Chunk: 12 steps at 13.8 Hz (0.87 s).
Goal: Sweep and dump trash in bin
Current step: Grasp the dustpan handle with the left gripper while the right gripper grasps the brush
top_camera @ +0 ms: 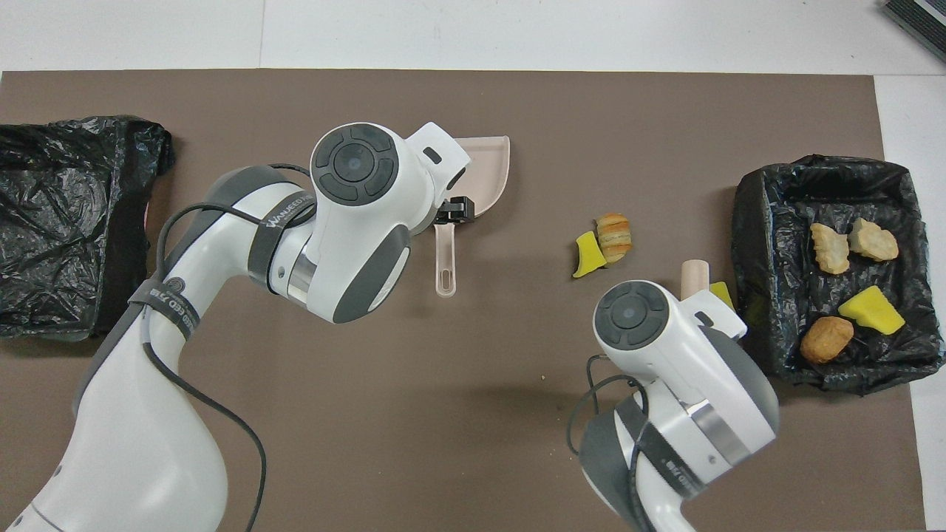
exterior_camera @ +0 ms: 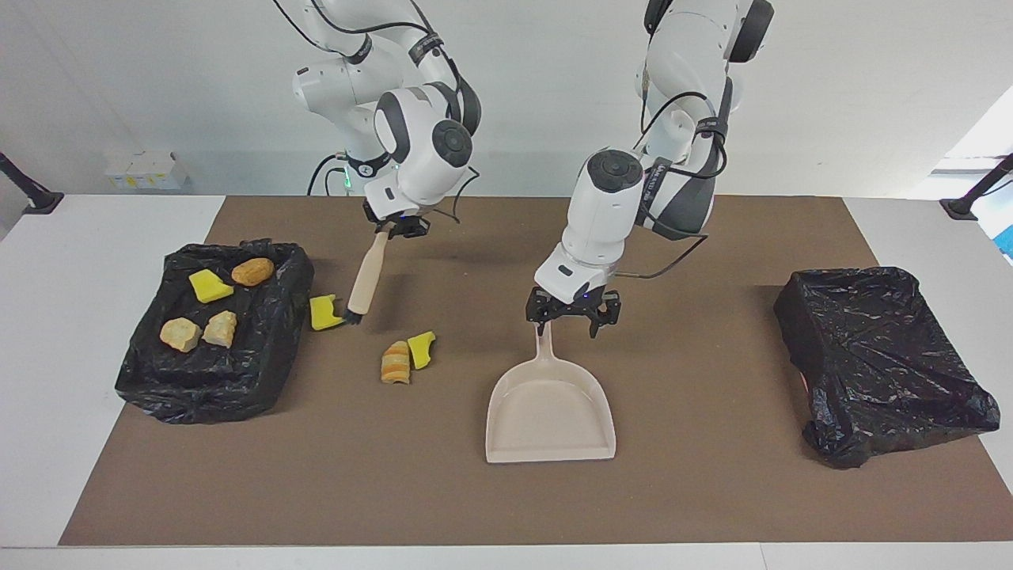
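Items hidden or cut off:

- Dustpan [top_camera: 489, 171]: in the overhead view, most of the pan is covered by the left arm's wrist; one corner and the handle show.
- Yellow sponge piece [top_camera: 722, 294] beside the bin: overhead, mostly under the right arm's wrist.
- Brush [top_camera: 693, 277]: overhead, only the tip shows.
- Second black bag [top_camera: 66, 222]: cut by the left frame edge overhead.
- Right gripper [exterior_camera: 393, 225]: hidden under its wrist overhead.
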### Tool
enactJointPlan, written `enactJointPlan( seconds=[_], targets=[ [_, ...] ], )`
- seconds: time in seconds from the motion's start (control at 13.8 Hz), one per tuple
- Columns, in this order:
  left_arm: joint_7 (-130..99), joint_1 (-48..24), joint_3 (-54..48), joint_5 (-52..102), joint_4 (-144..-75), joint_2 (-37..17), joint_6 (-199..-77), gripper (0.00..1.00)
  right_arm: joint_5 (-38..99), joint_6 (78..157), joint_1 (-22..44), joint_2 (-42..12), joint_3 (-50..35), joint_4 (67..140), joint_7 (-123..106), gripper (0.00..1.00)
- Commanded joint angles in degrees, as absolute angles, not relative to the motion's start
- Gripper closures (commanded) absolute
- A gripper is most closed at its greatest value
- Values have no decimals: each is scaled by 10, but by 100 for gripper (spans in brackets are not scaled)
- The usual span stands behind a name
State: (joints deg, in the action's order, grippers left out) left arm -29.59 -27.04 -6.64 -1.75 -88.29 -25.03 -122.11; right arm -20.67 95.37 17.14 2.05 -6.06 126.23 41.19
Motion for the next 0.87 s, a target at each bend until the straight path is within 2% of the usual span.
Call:
enactJointPlan(
  seconds=[0.0, 0.22, 0.51, 0.65, 0.72, 0.79],
  targets=[
    [-310, -301, -57, -33, -892, -278, -1257, 0, -244, 972, 128, 32, -69, 1285, 371, 100],
    [-310, -304, -58, -33, -902, -279, -1264, 0, -250, 1009, 99, 34, -70, 1308, 344, 100],
    [-311, -315, -58, -32, -927, -277, -1270, 1, -245, 1108, 47, 52, -71, 1364, 267, 100],
    [-311, -315, -58, -32, -928, -275, -1258, 24, -238, 1117, 44, 49, -71, 1363, 249, 100],
    [-310, -315, -57, -32, -926, -275, -1252, 42, -209, 1128, 44, 46, -72, 1361, 235, 100],
    [-310, -314, -57, -33, -923, -274, -1252, 66, -170, 1157, 44, 43, -71, 1361, 202, 100]
  ],
)
